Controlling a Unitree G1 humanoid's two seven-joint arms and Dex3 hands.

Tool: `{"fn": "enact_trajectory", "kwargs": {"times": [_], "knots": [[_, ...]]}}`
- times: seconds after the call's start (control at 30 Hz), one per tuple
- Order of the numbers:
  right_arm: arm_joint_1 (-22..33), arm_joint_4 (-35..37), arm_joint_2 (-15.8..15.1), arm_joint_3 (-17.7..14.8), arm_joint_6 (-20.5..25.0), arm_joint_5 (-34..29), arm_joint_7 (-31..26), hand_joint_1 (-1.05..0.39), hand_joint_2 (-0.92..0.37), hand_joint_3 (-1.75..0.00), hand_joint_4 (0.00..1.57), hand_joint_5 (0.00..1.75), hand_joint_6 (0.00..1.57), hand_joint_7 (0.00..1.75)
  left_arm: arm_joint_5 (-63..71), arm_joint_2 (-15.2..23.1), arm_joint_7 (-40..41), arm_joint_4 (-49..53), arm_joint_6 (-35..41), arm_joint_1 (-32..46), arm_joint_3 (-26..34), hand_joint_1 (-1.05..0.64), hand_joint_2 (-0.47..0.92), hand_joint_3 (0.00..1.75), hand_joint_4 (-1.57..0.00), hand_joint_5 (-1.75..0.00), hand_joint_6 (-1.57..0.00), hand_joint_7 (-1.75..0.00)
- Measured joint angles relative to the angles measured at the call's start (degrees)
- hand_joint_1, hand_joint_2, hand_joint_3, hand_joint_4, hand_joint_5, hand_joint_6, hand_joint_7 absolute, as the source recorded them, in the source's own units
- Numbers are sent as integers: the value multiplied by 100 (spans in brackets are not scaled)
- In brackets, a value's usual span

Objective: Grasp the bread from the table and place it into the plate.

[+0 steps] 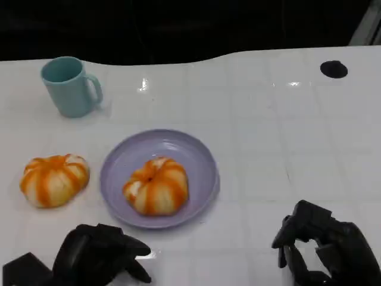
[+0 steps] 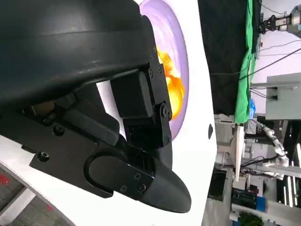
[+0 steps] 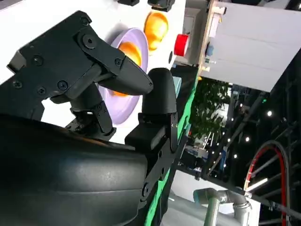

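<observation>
The white worktop [image 1: 268, 137] carries a lilac plate [image 1: 199, 156] with one bread roll [image 1: 156, 185] in it; the other bread [image 1: 53, 179] lies at nine o'clock of it. It looks light and squashy: cup its sides gently. Left hand [image 1: 98, 255] and right hand [image 1: 324, 244] hold nothing, left fingers slightly apart, right fingertips together

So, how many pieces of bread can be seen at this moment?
2. One bread lies in the purple plate; the other bread lies on the table, left of the plate.
</observation>
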Motion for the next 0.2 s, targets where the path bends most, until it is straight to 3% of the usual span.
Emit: {"fn": "enact_trajectory", "kwargs": {"times": [0.2], "knots": [[-34, 16, 83, -15, 1, 0, -1, -33, -40, -130, 83, 175, 72, 162, -57, 29, -57, -1, 8, 0, 68, -105, 89, 1, -147, -68, -157, -20]]}}
